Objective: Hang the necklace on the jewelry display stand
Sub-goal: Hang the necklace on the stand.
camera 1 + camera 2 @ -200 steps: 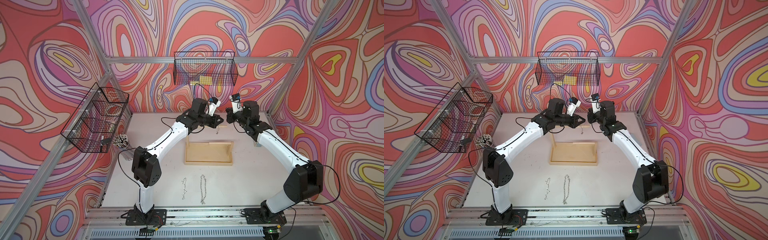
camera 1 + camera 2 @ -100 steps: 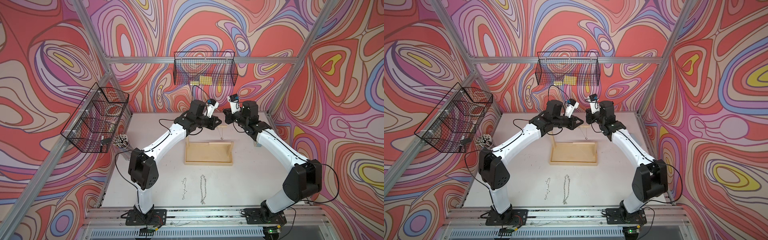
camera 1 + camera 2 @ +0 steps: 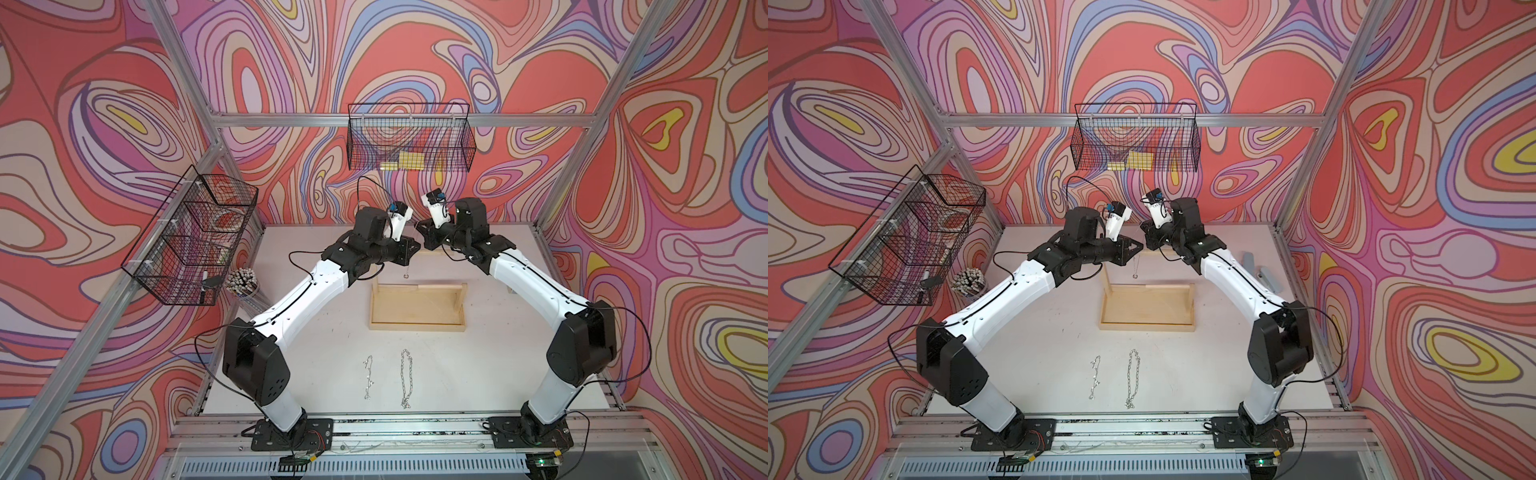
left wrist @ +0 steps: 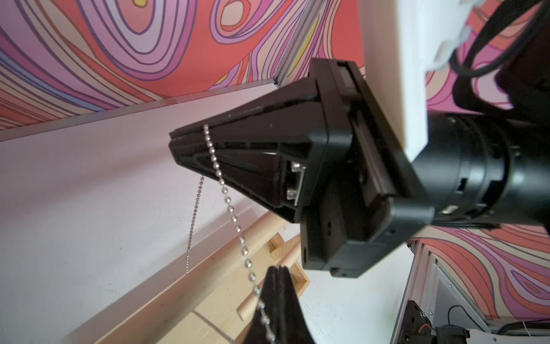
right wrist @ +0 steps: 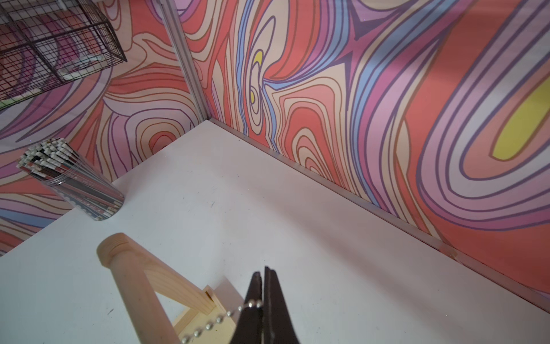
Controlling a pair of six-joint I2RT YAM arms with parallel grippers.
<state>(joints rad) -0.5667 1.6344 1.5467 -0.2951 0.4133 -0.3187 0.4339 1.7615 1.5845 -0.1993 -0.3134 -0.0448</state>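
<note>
Both grippers pinch a silver ball-chain necklace above the pale wooden jewelry display stand.

Top view: left gripper [image 3: 409,249] and right gripper [image 3: 424,239] meet over the stand [image 3: 417,307] on the white surface [image 3: 332,332]. Left wrist: necklace [image 4: 226,193] spans both closed fingers [image 4: 190,146]. Right wrist: fingers [image 5: 269,297] clamp the chain beside a dowel.

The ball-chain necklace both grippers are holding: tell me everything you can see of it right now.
The necklace is a thin silver chain of small round beads, metallic by its shine. One stretch runs taut between the shut left gripper and the shut right gripper, each pinching it at the fingertips. A looser strand hangs from the right gripper. It is held in the air above the jewelry display stand, not yet touching its dowels.
</note>
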